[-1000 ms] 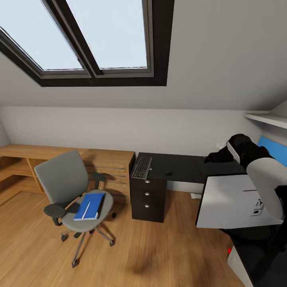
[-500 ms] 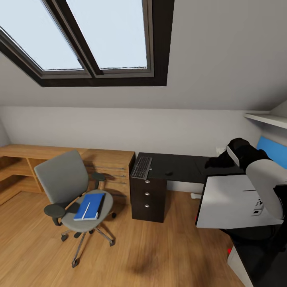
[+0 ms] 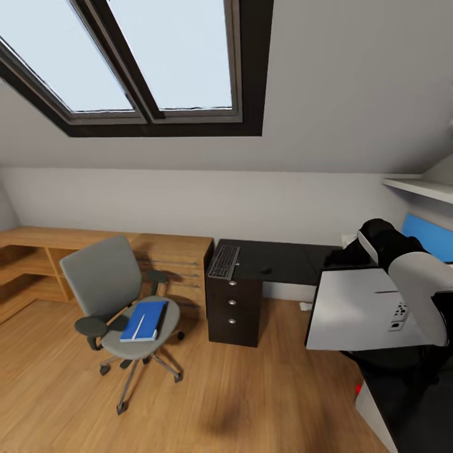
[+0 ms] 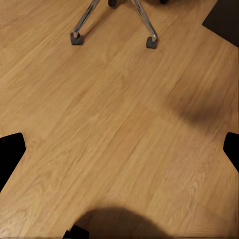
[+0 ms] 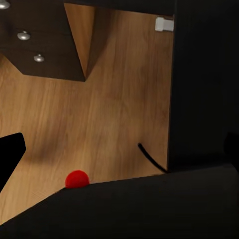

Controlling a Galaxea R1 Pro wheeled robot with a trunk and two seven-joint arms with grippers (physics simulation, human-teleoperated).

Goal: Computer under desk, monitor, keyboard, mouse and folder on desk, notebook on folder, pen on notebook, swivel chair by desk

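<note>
The grey swivel chair (image 3: 104,282) stands on the floor left of the desk (image 3: 286,264), and its silver base (image 4: 115,20) is in the left wrist view. The blue folder (image 3: 145,321) lies on its seat with the white pen (image 3: 139,326) on it; I cannot make out the notebook. On the desk lie the keyboard (image 3: 224,262) and the mouse (image 3: 267,271). The monitor (image 3: 358,311) shows its white back at the right, under my right arm. Its black front with the red dot (image 5: 77,178) lies below my open right gripper (image 5: 119,154). My left gripper (image 4: 119,149) hangs open over bare floor. The computer is out of view.
A light wood cabinet (image 3: 171,257) and a low wood shelf (image 3: 25,264) line the wall left of the desk. Dark drawers (image 3: 234,305) stand under the keyboard. A blue panel (image 3: 428,236) and a white shelf (image 3: 418,187) are at the right. Skylights (image 3: 126,56) sit in the sloped wall.
The camera has shifted a little, so the chair sits slightly further right in the picture. The monitor's white back lies slightly further left and higher under my right arm.
</note>
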